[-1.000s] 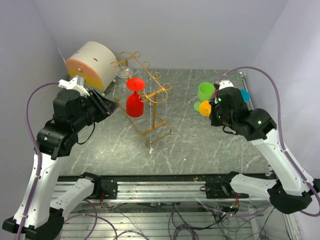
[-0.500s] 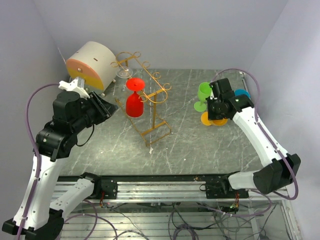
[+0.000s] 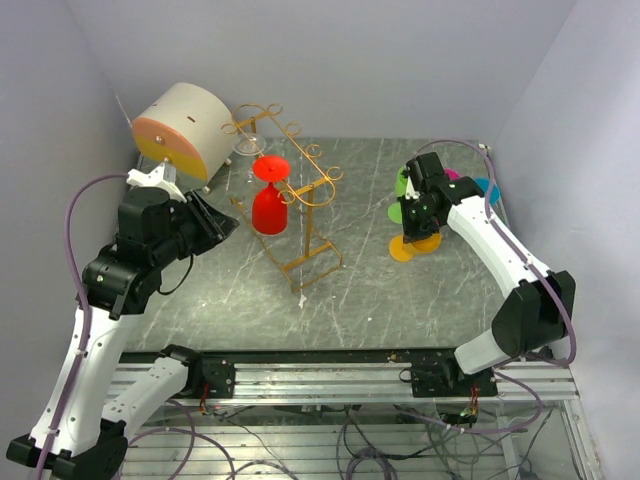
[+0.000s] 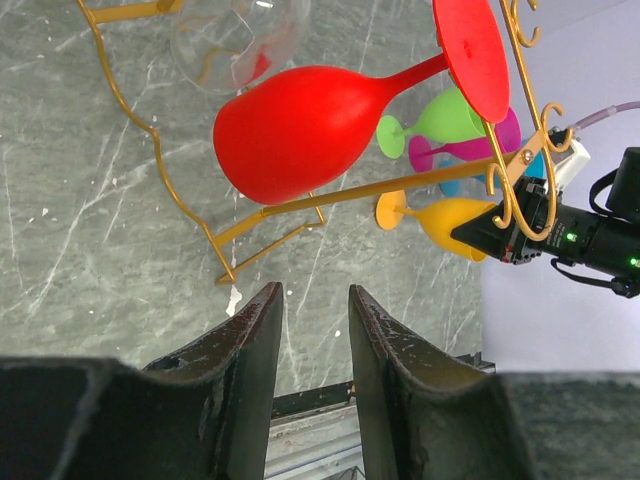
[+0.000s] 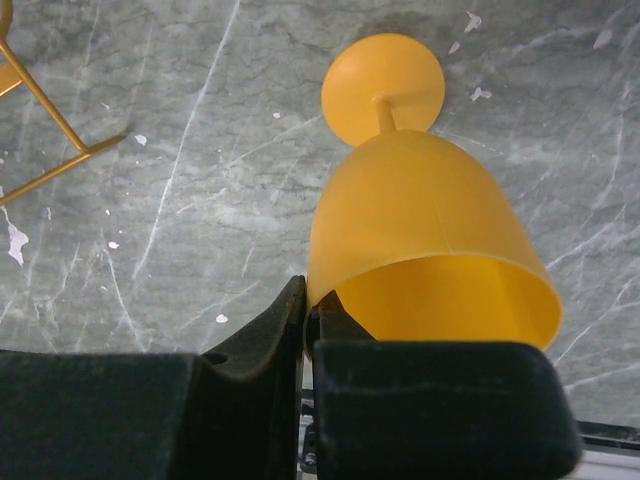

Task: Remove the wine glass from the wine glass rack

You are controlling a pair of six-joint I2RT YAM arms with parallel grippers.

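The left arm is bent up from its base at the near left, with the elbow raised and the wrist levelled toward the right. The left gripper [image 4: 315, 296] is held high over the grey marble table [image 3: 220, 290]; its jaws are parted and nothing is seen between them. It is aimed at the wine glass rack [image 4: 380, 187], near it but apart from it.

The red wine glass [image 4: 300, 125] is hung upside down from the rack's gold rails, with its foot seated on top of them and its bowl below. A clear glass [image 4: 235, 40] is hung on the same rack, farther back. A round white-and-orange drawer box [image 3: 180, 130] is placed at the far left, beside the rack.

The right arm is stretched from its near-right base toward the far side of the table, with the wrist turned down. The right gripper [image 5: 310, 310] is closed on the rim of the orange wine glass [image 5: 420, 210], which is tilted, foot toward the table. Whether the foot touches the surface cannot be told. Green [image 4: 440, 118] and magenta [image 4: 470, 148] glasses are gathered just behind it, well to the right of the rack.
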